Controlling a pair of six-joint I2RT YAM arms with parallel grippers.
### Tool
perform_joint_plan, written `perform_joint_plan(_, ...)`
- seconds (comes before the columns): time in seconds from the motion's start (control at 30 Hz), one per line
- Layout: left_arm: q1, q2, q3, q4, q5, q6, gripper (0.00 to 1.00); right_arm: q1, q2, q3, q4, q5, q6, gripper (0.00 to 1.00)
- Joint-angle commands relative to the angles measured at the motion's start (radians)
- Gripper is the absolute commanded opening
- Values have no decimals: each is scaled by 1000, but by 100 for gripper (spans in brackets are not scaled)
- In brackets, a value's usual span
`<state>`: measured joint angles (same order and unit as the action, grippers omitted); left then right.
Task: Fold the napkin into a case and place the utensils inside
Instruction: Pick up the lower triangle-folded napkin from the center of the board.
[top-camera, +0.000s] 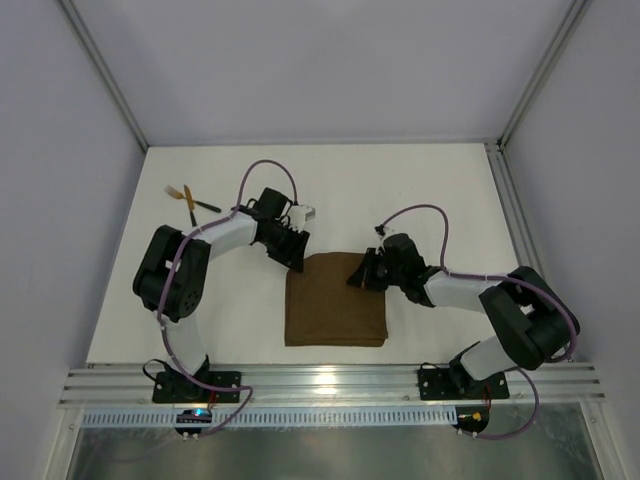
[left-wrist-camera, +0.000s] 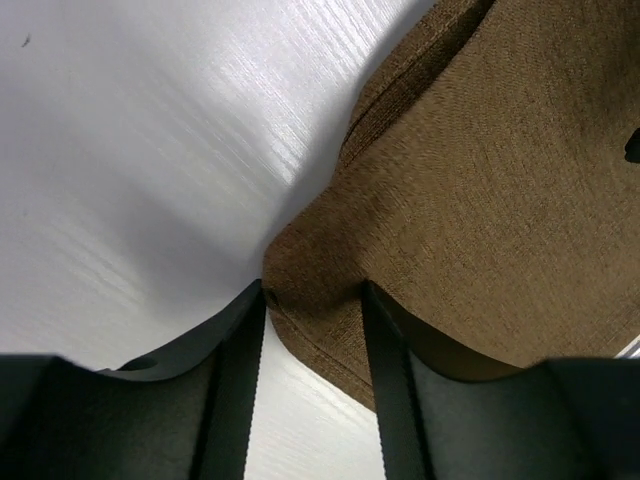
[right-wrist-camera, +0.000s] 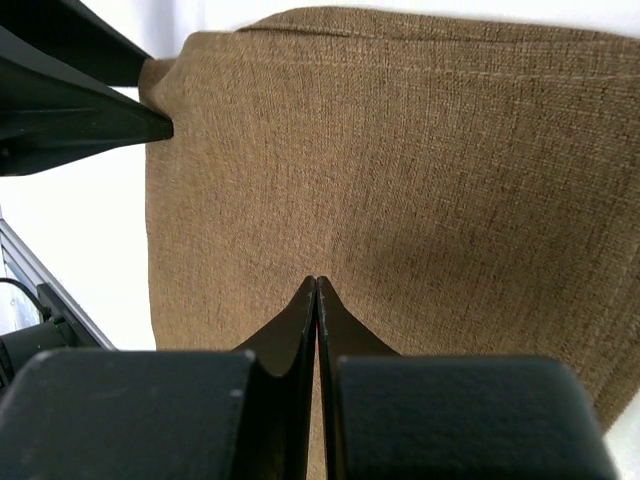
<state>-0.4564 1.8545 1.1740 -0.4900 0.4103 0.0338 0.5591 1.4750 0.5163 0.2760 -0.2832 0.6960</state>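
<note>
The brown napkin (top-camera: 335, 300) lies flat as a square between the two arms. My left gripper (left-wrist-camera: 312, 290) is at its far left corner. It is open, with the jaws astride the corner (left-wrist-camera: 300, 270) and white table showing in the gap. My right gripper (right-wrist-camera: 317, 282) is down on the cloth (right-wrist-camera: 420, 170) near the far right corner (top-camera: 358, 275). It is shut, with the tips together and resting on the napkin's surface. The utensils (top-camera: 188, 198), gold heads on thin black handles, lie crossed at the far left, away from both grippers.
The white table (top-camera: 430, 190) is walled at the back and sides. An aluminium rail (top-camera: 320, 385) runs along the near edge. A metal strip (top-camera: 505, 215) borders the right side. The left arm's dark finger (right-wrist-camera: 90, 110) shows at the top left of the right wrist view.
</note>
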Motion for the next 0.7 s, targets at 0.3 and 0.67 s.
perform_joint_plan(0.3,-2,-37,-46,19,53,18,6,82,22,108,-66,72,-93,3)
perform_joint_plan(0.67,-116,-308,-108,74,-197,173,0,30,217,105,140,23,79,3)
